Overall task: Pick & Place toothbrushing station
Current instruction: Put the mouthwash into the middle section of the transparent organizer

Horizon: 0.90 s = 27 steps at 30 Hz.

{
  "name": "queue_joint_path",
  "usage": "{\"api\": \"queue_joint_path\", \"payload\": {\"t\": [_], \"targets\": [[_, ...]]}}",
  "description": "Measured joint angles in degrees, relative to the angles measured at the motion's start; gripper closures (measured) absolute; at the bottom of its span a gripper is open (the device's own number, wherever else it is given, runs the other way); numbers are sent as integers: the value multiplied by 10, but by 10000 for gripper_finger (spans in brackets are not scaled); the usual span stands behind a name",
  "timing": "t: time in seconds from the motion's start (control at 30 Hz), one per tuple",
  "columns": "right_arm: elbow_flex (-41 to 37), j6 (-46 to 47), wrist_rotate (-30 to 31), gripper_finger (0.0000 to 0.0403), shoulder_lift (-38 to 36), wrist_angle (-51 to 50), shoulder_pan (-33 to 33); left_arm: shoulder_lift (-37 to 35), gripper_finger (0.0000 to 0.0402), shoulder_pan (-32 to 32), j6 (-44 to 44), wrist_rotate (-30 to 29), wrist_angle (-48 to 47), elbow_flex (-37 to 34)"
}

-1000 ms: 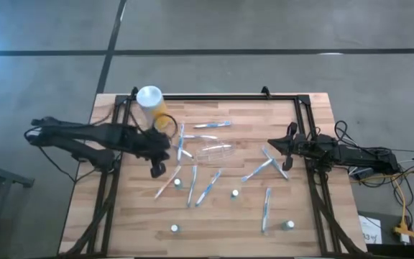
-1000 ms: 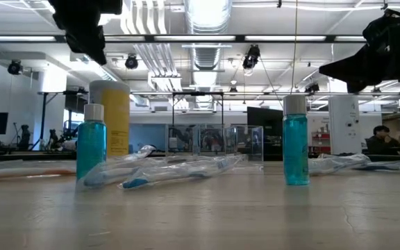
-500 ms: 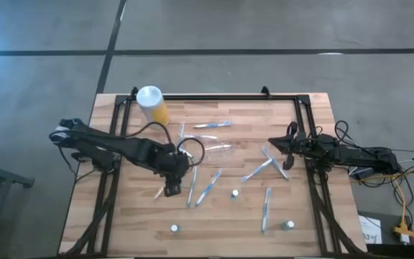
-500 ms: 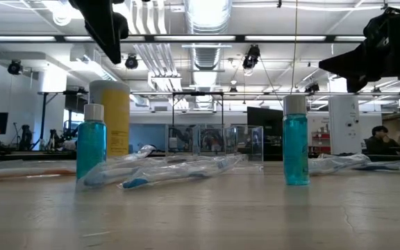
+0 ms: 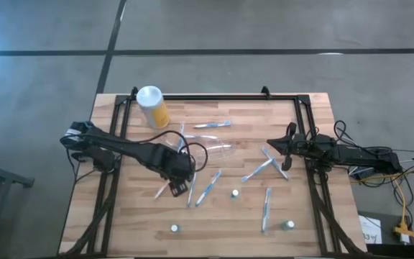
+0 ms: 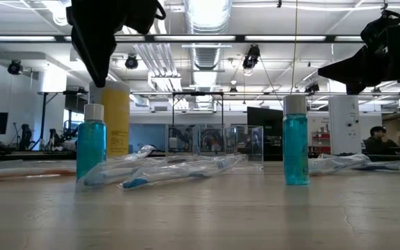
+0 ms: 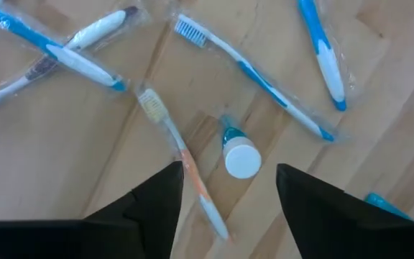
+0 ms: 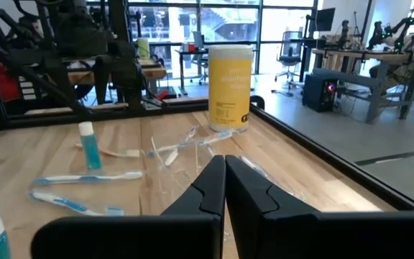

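Observation:
The toothbrushing station [image 5: 218,151], a small clear box, stands on the table's middle and shows see-through in the low view [image 6: 217,139]. My left gripper [image 5: 179,188] points down, open, above the wood left of centre. In its wrist view its fingers [image 7: 157,208] stand either side of a small teal bottle with a white cap [image 7: 241,158] and an orange toothbrush [image 7: 185,169], touching neither. My right gripper [image 5: 270,144] waits shut at the table's right side, level, holding nothing [image 8: 225,180].
A yellow canister with a white lid [image 5: 153,106] stands at the far left. Several wrapped blue toothbrushes [image 5: 208,187] and small teal bottles [image 5: 234,193] lie scattered over the wood. A black frame [image 5: 304,115] runs along the table's sides.
My left gripper has swung from beside the yellow canister toward the table's near and right side, tipped to point more steeply down, and sunk a little. It now hangs over the small bottle and the orange toothbrush. Nothing on the table has moved.

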Motion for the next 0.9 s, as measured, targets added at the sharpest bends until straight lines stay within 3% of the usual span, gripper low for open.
{"api": "queue_joint_path", "payload": {"t": [0.23, 0.57, 0.9], "targets": [[0, 0, 0, 394, 0, 14, 0, 2, 179, 3, -99, -6, -5, -8], [0, 0, 0, 394, 0, 22, 0, 23, 174, 1, -107, -4, -5, -9], [0, 0, 0, 394, 1, 19, 0, 52, 174, -4, -102, 36, 7, -9]]}}
